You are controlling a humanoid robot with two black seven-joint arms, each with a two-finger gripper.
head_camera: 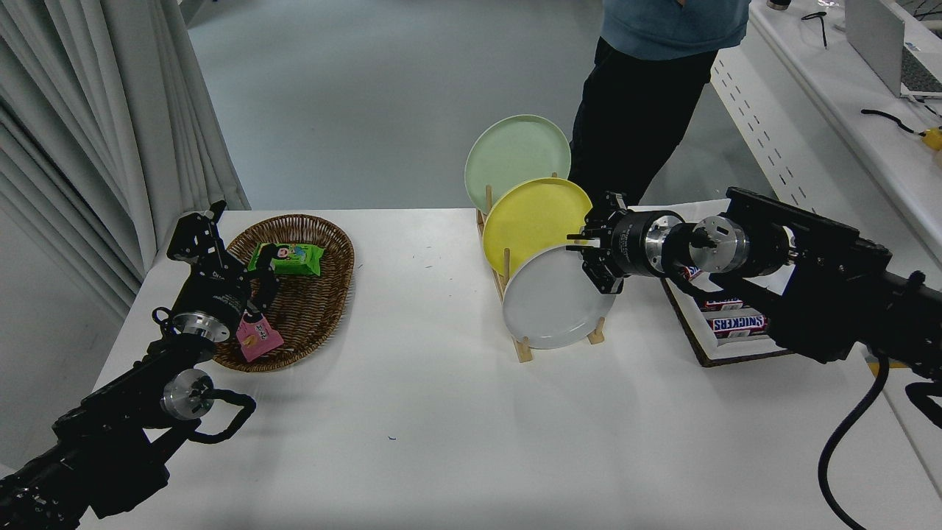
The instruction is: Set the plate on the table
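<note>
Grasp step: right claw (593, 259) pinching upper-right rim of gray plate (548, 305), plate upright in rack (524, 349). Next: lift clear w/o knocking yellow plate (531, 221), lay on bench (456, 412).

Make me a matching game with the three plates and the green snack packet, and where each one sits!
Things:
1. round light-gray plate
2. round yellow plate
3. round pale green plate
4. green snack packet

Places:
A. back slot of the wooden rack
B. in the brown wicker basket
C. front slot of the rack
D. middle slot of the rack

Pairs: 1-C, 2-D, 3-A, 4-B
</note>
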